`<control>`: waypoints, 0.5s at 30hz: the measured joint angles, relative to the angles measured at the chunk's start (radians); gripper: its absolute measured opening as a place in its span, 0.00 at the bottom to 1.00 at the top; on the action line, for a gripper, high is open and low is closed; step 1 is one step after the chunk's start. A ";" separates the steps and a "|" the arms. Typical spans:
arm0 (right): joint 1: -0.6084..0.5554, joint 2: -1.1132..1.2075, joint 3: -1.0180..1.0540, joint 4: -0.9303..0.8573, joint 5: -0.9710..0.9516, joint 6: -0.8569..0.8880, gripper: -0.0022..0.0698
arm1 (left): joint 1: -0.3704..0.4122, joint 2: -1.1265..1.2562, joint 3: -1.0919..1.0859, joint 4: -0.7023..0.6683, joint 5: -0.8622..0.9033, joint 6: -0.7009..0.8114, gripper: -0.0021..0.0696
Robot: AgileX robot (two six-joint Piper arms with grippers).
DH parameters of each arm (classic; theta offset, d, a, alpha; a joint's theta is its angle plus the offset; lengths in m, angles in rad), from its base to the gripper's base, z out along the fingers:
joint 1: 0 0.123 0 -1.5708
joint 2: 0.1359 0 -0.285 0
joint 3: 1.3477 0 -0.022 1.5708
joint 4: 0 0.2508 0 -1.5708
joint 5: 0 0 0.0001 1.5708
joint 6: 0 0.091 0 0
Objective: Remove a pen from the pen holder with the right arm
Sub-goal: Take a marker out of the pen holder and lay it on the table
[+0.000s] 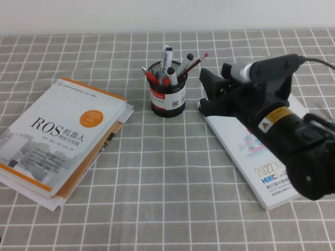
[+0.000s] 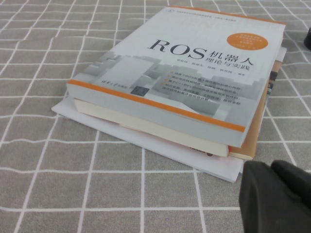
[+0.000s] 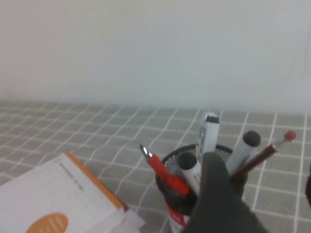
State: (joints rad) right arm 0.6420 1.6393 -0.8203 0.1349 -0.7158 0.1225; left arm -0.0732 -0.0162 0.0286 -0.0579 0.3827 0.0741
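Jaws standing wide and gripping nothing, the right gripper [image 1: 203, 90] is hovering low just beside the pen holder [image 1: 168, 99], on its right side. The left gripper [image 2: 278, 196] is hanging near a corner of the book pile, and whether it is open or closed cannot be told. A grey-checked bench [image 1: 167, 188] is carrying a stack of books [image 1: 68, 130] at the left and a white booklet [image 1: 246, 151] under the right arm. The black mesh pen holder is standing upright between them, toward the far side. It is bristling with a tall white marker [image 1: 167, 55], a black-capped marker [image 1: 188, 57], a red pen [image 1: 149, 76] leaning left and a thin pencil [image 1: 198, 61] leaning toward the open jaws. Each pen is looking light, stiff and smooth-barrelled, so probably slippery. The safest hold is likely the upper barrel, where it is sticking clear of the rim, pinched across and drawn out along its own lean. The holder itself is looking light enough to tip or drag along.
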 joint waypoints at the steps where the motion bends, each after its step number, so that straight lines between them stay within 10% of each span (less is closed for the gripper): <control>1: 0.000 0.033 -0.001 -0.002 -0.045 0.005 0.50 | 0.000 0.000 0.000 0.000 0.000 0.000 0.02; 15: -0.023 0.297 -0.123 -0.017 -0.334 0.105 0.52 | 0.000 0.000 0.000 0.000 0.000 0.000 0.02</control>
State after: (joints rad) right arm 0.6190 1.9362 -0.9434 0.1175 -1.0497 0.2279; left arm -0.0732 -0.0162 0.0286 -0.0579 0.3827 0.0741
